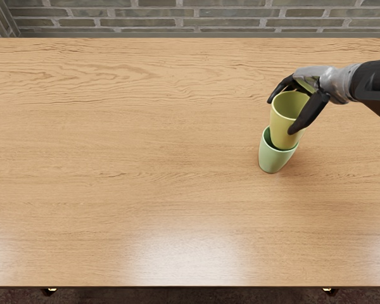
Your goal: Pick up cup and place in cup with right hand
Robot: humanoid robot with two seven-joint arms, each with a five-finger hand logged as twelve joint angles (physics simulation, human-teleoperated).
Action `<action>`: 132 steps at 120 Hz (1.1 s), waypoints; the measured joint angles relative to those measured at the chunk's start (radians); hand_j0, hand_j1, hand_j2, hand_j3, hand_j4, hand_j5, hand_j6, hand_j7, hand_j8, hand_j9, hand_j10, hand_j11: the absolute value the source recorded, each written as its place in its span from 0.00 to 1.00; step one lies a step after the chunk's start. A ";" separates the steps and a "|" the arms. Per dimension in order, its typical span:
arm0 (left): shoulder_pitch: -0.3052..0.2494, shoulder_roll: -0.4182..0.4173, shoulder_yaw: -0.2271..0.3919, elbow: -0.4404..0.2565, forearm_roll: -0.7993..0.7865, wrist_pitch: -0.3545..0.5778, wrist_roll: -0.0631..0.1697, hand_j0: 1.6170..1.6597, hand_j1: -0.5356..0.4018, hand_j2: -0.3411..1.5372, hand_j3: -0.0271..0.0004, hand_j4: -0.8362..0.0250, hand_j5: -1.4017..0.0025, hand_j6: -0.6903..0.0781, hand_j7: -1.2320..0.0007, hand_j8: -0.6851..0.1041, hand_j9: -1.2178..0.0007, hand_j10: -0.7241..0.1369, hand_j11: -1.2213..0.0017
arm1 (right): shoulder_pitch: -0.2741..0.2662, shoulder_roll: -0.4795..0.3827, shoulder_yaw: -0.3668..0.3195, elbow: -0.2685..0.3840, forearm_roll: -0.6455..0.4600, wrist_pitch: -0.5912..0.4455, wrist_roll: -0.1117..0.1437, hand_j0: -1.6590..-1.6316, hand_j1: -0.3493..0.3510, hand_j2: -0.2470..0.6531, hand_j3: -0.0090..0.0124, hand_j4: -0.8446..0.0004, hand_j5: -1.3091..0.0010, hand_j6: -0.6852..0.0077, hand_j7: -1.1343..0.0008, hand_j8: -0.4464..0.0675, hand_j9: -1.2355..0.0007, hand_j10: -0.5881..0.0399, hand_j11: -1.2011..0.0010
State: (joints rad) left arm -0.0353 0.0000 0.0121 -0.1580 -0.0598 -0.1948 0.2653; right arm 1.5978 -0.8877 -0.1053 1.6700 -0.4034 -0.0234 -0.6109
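Nearest to you is the front edge of the wooden table (177, 240). Farther on, toward the R side, the green cup (273, 163) stands on the tabletop. The yellow cup (282, 126) has its btm. inside the green cup's mouth; most of its body is above that rim. Your R hand (311, 78) is partly closed & grips the yellow cup: the thumb (309, 114) lies along the near R side, pointing down, w/ other fingers (280, 87) bent at the far L side of its rim. Your R arm (373, 81) comes in from the R edge, approx. level, w/ the wrist above the table. Behind the far table edge is a brick wall (177, 12).
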 joint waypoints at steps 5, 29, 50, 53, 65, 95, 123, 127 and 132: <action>0.000 0.000 0.000 0.000 0.000 0.000 0.000 0.96 0.94 0.18 0.99 0.97 1.00 0.90 1.00 0.87 1.00 0.84 1.00 | -0.001 0.000 0.000 0.000 0.000 -0.001 0.000 0.40 0.57 0.10 0.33 0.43 0.45 0.60 0.39 0.55 0.44 0.60 0.44; 0.000 0.000 0.000 0.000 0.000 0.000 0.000 0.96 0.94 0.18 0.99 0.97 1.00 0.90 1.00 0.87 1.00 0.84 1.00 | -0.001 0.002 0.015 -0.001 -0.001 -0.001 0.000 0.36 0.57 0.09 0.42 0.44 0.44 0.60 0.39 0.56 0.43 0.60 0.43; 0.000 0.000 0.000 0.000 0.000 0.000 0.000 0.96 0.94 0.18 0.99 0.97 1.00 0.90 1.00 0.87 1.00 0.84 1.00 | -0.002 0.009 0.020 -0.003 -0.001 -0.003 0.000 0.33 0.57 0.09 0.42 0.44 0.44 0.59 0.40 0.56 0.43 0.61 0.43; 0.000 0.000 0.000 0.000 0.000 0.000 0.000 0.96 0.94 0.18 0.99 0.97 1.00 0.90 1.00 0.87 1.00 0.84 1.00 | -0.004 0.010 0.021 -0.003 -0.001 -0.003 0.000 0.33 0.57 0.09 0.42 0.44 0.44 0.59 0.40 0.56 0.43 0.61 0.43; 0.000 0.000 0.000 0.000 0.000 0.000 0.000 0.96 0.94 0.18 0.99 0.97 1.00 0.90 1.00 0.87 1.00 0.84 1.00 | -0.010 0.011 0.021 -0.005 -0.001 -0.003 0.000 0.32 0.56 0.09 0.42 0.43 0.44 0.58 0.41 0.55 0.44 0.60 0.43; 0.000 0.000 0.000 0.000 0.000 0.000 0.000 0.96 0.94 0.18 0.99 0.97 1.00 0.90 1.00 0.87 1.00 0.84 1.00 | -0.015 0.010 0.021 -0.007 -0.003 -0.004 0.000 0.25 0.54 0.13 0.37 0.49 0.53 0.49 0.48 0.41 0.52 0.50 0.51; 0.000 0.000 0.000 0.000 0.000 0.000 0.000 0.96 0.94 0.18 0.98 0.97 1.00 0.90 1.00 0.87 1.00 0.84 1.00 | -0.021 0.011 0.022 -0.008 -0.003 -0.005 0.000 0.11 0.49 0.19 0.42 0.61 0.66 0.56 0.62 0.36 0.65 0.50 0.64; 0.000 0.000 0.000 0.000 0.000 0.000 0.000 0.96 0.94 0.18 0.98 0.97 1.00 0.90 1.00 0.87 1.00 0.84 1.00 | -0.021 0.011 0.022 -0.008 -0.003 -0.006 0.000 0.10 0.47 0.20 0.42 0.63 0.68 0.57 0.64 0.37 0.67 0.51 0.66; 0.000 0.000 0.000 0.000 0.000 0.000 0.000 0.96 0.94 0.18 0.98 0.97 1.00 0.90 1.00 0.87 1.00 0.84 1.00 | -0.021 0.011 0.022 -0.008 -0.003 -0.006 0.000 0.09 0.45 0.20 0.42 0.65 0.70 0.59 0.66 0.38 0.69 0.53 0.68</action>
State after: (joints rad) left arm -0.0353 0.0000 0.0122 -0.1580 -0.0598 -0.1948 0.2654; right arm 1.5766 -0.8764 -0.0830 1.6615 -0.4065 -0.0293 -0.6109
